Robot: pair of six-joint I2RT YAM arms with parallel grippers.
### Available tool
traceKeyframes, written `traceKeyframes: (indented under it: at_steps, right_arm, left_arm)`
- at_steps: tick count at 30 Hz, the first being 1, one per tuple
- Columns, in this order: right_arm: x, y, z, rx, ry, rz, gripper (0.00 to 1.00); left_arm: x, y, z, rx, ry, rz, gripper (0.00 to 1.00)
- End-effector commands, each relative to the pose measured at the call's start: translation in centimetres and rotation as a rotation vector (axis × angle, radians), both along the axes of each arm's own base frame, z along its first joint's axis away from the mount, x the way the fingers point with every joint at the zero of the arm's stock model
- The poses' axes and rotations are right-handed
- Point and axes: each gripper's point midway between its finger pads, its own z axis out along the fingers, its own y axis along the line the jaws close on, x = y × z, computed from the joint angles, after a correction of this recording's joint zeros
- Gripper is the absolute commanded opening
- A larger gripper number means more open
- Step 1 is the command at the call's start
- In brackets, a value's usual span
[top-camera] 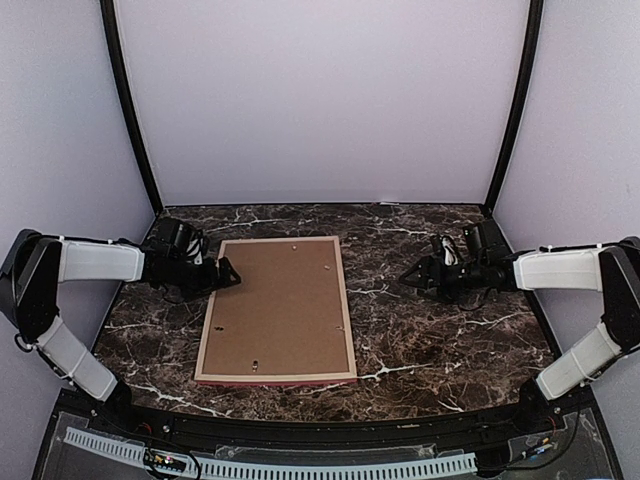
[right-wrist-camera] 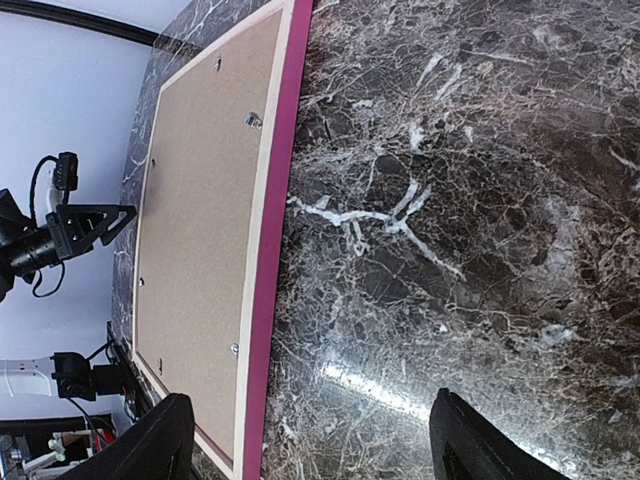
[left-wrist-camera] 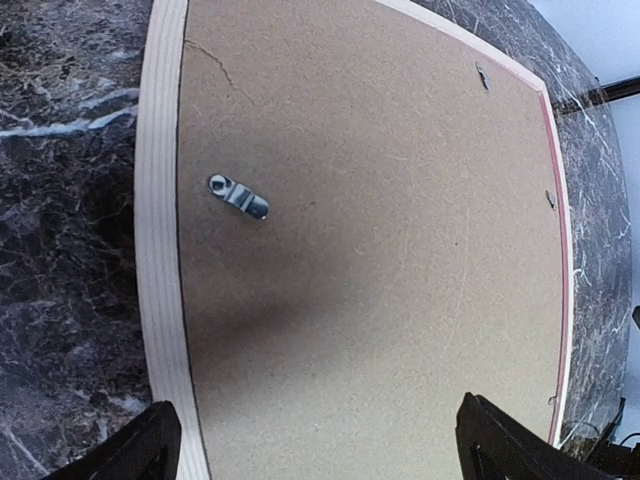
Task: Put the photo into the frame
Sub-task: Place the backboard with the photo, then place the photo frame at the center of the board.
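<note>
The frame (top-camera: 346,300) lies face down in the middle of the table, its pale wood reverse up and a pink edge showing at its near and right sides. The brown backing board (top-camera: 280,305) fills it. The photo is not in view. My left gripper (top-camera: 228,272) is open and empty, low over the frame's left edge near the far corner. In the left wrist view its fingers (left-wrist-camera: 150,445) straddle the wood rim (left-wrist-camera: 160,200) and the board (left-wrist-camera: 380,250). My right gripper (top-camera: 408,277) is open and empty over bare marble, right of the frame (right-wrist-camera: 275,250).
The table is dark marble (top-camera: 440,340) with white veins, walled by pale panels. A metal hanger clip (left-wrist-camera: 238,195) and small turn tabs sit on the backing board. The left arm (right-wrist-camera: 70,225) shows beyond the frame in the right wrist view.
</note>
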Motion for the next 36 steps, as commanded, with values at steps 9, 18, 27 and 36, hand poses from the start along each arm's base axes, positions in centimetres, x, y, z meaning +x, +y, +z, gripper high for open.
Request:
traceKeyframes:
  at_steps: [9, 18, 27, 36]
  right_arm:
    - [0.1, 0.1, -0.5, -0.062, -0.028, 0.003, 0.82]
    - [0.0, 3.1, -1.1, -0.137, -0.048, 0.048, 0.82]
    - [0.0, 8.3, -2.5, -0.163, -0.048, 0.13, 0.82]
    - [-0.3, 12.2, -4.8, -0.181, -0.015, 0.192, 0.82]
  left_arm:
    - [0.7, 2.4, 1.7, 0.164, -0.061, 0.014, 0.99]
    - [1.6, 2.3, 0.0, 0.204, -0.011, -0.016, 0.98]
    - [1.9, 1.0, -2.2, 0.161, 0.047, -0.056, 0.98]
    - [-0.3, -2.5, -2.8, 0.012, 0.065, -0.167, 0.95]
